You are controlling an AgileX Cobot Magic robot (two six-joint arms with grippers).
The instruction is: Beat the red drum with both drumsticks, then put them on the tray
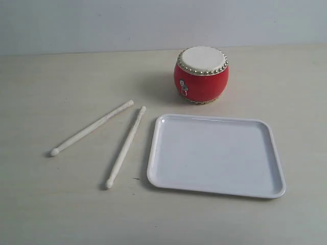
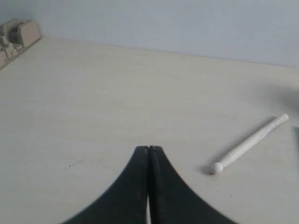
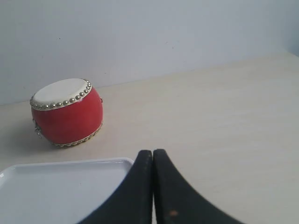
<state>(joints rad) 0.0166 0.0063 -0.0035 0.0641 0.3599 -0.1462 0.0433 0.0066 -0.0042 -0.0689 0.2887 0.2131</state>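
Note:
The red drum [image 1: 201,75] [image 3: 67,112] stands upright at the back of the table, its cream skin facing up. In front of it lies the white tray [image 1: 216,155] [image 3: 56,191], with nothing on it. Two pale drumsticks lie on the table left of the tray: one [image 1: 91,127] [image 2: 249,143] further left, the other [image 1: 125,146] close to the tray's left rim. Neither gripper shows in the exterior view. My left gripper [image 2: 148,148] is shut and holds nothing, some way from the left stick's rounded tip. My right gripper [image 3: 153,151] is shut and holds nothing, high above the table and short of the tray.
A beige block-like object [image 2: 16,35] sits at the far edge of the table in the left wrist view. A plain pale wall [image 1: 153,23] rises behind the table.

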